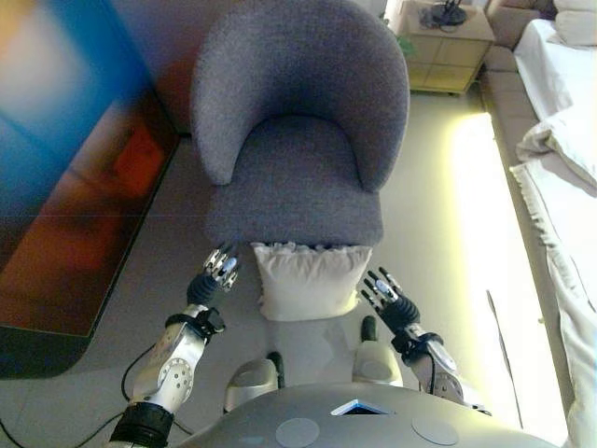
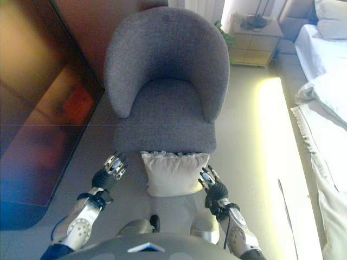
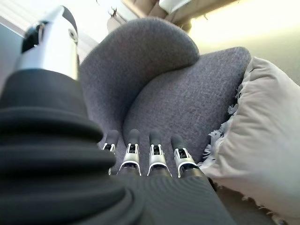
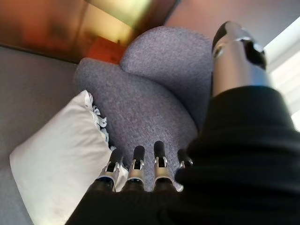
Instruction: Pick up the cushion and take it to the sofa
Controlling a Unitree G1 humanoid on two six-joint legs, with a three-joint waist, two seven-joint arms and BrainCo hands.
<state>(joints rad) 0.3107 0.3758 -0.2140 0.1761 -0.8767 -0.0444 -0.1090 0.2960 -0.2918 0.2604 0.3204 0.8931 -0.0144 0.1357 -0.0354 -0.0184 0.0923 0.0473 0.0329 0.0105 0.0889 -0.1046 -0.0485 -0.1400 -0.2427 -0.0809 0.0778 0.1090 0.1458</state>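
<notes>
Your left robot hand (image 1: 220, 268) hangs just beside the left edge of the white square fabric cushion with a frilled trim (image 1: 308, 280). Its fingers (image 3: 154, 157) are straight and relaxed, holding nothing, and its wrist view shows them pointing toward the seat with the cushion's frill close alongside; you cannot tell from these views whether they touch the fabric. Your right robot hand (image 1: 390, 299) sits at the cushion's right lower corner, fingers (image 4: 136, 166) likewise extended and released, empty, their dark tips very near the cushion's edge.

The cushion rests on the pale smooth floor (image 1: 429, 205), leaning with its frilled top edge against the front of the grey upholstered tub armchair with a rounded back (image 1: 298, 140). The armchair's seat carries nothing.

To your left a large dark glossy panel (image 1: 75, 187) runs along the floor's edge, close to the armchair's left side. To your right a bed with white rumpled bedding (image 1: 564, 168) lines the floor's far right edge. A small light wooden bedside cabinet (image 1: 448, 47) stands behind the armchair at the right, with a dark object on top that is too small to identify. A bright open strip of floor lies between the armchair and the bed.
</notes>
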